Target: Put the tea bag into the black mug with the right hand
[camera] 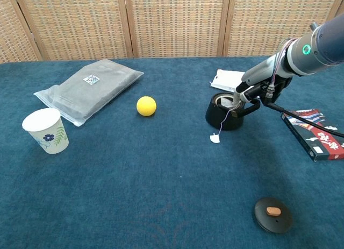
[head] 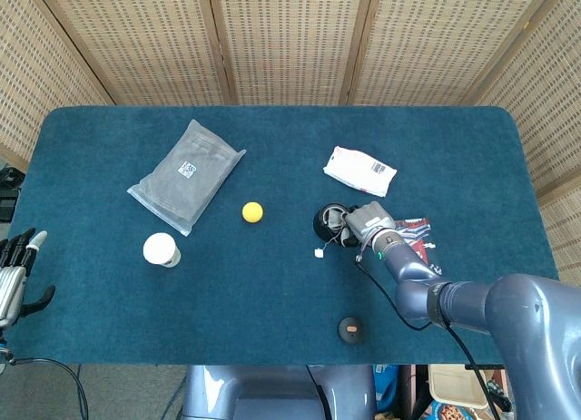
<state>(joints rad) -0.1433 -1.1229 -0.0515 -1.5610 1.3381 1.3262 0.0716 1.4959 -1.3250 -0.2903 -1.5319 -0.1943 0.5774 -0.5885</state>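
Tea bag going into the black mug: my right hand at the rim.

Nearest me, a black lid [camera: 273,214] is lying on the bench [camera: 161,179], well apart from the work. Further out, my right hand [camera: 248,91] is hovering at the black mug [camera: 223,113]; whether my fingers are pinching anything I cannot tell. The tea bag [camera: 229,102] is sitting in the mug's mouth, its string and tag [camera: 215,138] trailing onto the bench. I judge the next move is to let go and lift clear upward without tipping the mug. Open bench is lying to the mug's left; a box [camera: 316,134] and a white packet [camera: 228,79] are crowding its right and far sides. My left hand [head: 13,277] is idling, open, over the bench's left edge.
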